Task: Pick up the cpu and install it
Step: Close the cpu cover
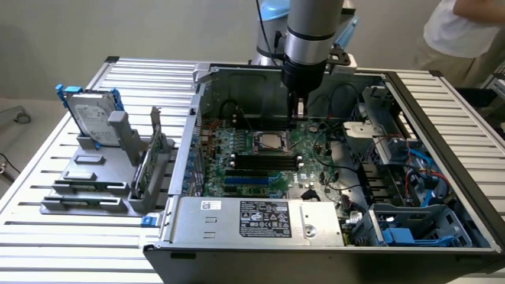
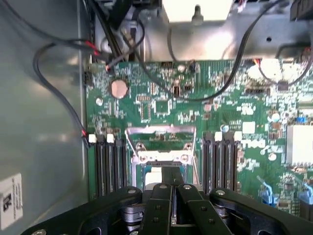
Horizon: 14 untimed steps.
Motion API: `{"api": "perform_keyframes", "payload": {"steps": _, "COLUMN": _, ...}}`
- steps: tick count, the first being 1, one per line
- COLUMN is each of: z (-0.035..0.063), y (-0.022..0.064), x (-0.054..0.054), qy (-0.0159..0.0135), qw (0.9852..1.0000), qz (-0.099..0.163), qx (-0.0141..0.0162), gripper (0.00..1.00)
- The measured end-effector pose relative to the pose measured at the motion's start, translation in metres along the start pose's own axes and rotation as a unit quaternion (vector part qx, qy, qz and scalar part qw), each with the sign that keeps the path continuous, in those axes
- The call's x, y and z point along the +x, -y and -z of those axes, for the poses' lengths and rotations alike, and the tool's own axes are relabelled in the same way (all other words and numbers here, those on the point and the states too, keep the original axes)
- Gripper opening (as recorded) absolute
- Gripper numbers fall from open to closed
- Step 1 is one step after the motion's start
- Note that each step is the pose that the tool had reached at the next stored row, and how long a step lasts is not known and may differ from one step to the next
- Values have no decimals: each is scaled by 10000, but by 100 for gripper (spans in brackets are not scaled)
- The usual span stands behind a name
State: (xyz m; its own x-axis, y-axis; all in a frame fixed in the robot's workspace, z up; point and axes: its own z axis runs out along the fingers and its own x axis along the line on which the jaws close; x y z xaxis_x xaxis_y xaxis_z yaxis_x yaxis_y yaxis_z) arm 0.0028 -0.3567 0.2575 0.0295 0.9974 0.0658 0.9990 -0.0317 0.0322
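Cpu (image 1: 271, 142) lies flat in the socket (image 2: 161, 157) at the middle of the motherboard (image 1: 311, 168), inside the open computer case (image 1: 236, 266) on the table (image 1: 71, 248). Just beyond it, at about one o'clock in the exterior view, the jaws hang closed on nothing, tips pointing down.

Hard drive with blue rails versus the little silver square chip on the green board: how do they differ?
The silver rectangular hard drive is far larger than the small square silver cpu. The hard drive stands upright in a grey rack outside the case; the cpu lies flat on the green motherboard. Both have dull silver faces.
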Motion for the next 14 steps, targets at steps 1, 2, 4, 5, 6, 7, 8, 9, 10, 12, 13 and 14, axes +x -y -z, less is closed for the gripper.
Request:
{"api": "perform_keyframes", "payload": {"steps": 1, "z": 21, "y": -46, "x": -6, "qy": -5, "qw": 10000, "qz": -1, "qx": 0, "gripper": 11}}
{"api": "perform_keyframes", "payload": {"steps": 2, "z": 41, "y": -87, "x": -10, "qy": -9, "qw": 10000, "qz": 0, "qx": 1, "gripper": 11}}
{"api": "perform_keyframes", "payload": {"steps": 4, "z": 84, "y": -158, "x": -16, "qy": -18, "qw": 10000, "qz": 0, "qx": 1, "gripper": 11}}
{"api": "perform_keyframes", "payload": {"steps": 5, "z": 107, "y": -191, "x": -18, "qy": -23, "qw": 10000, "qz": -1, "qx": 1, "gripper": 11}}
{"api": "perform_keyframes", "payload": {"steps": 6, "z": 123, "y": -219, "x": -18, "qy": -27, "qw": 10000, "qz": -1, "qx": 1, "gripper": 11}}
{"api": "perform_keyframes", "payload": {"steps": 7, "z": 131, "y": -246, "x": -17, "qy": -34, "qw": 10000, "qz": -1, "qx": 1, "gripper": 11}}
{"api": "perform_keyframes", "payload": {"steps": 8, "z": 133, "y": -271, "x": -16, "qy": -42, "qw": 10000, "qz": -1, "qx": 1, "gripper": 11}}
{"api": "perform_keyframes", "payload": {"steps": 9, "z": 132, "y": -291, "x": -16, "qy": -52, "qw": 10000, "qz": -2, "qx": 1, "gripper": 11}}
{"api": "perform_keyframes", "payload": {"steps": 10, "z": 132, "y": -308, "x": -15, "qy": -68, "qw": 10000, "qz": -2, "qx": 2, "gripper": 11}}
{"api": "perform_keyframes", "payload": {"steps": 12, "z": 130, "y": -337, "x": -14, "qy": -130, "qw": 9999, "qz": -4, "qx": 1, "gripper": 11}}
{"api": "perform_keyframes", "payload": {"steps": 13, "z": 129, "y": -349, "x": -14, "qy": -169, "qw": 9999, "qz": -6, "qx": 1, "gripper": 11}}
{"api": "perform_keyframes", "payload": {"steps": 14, "z": 127, "y": -361, "x": -14, "qy": -206, "qw": 9998, "qz": -7, "qx": 0, "gripper": 11}}
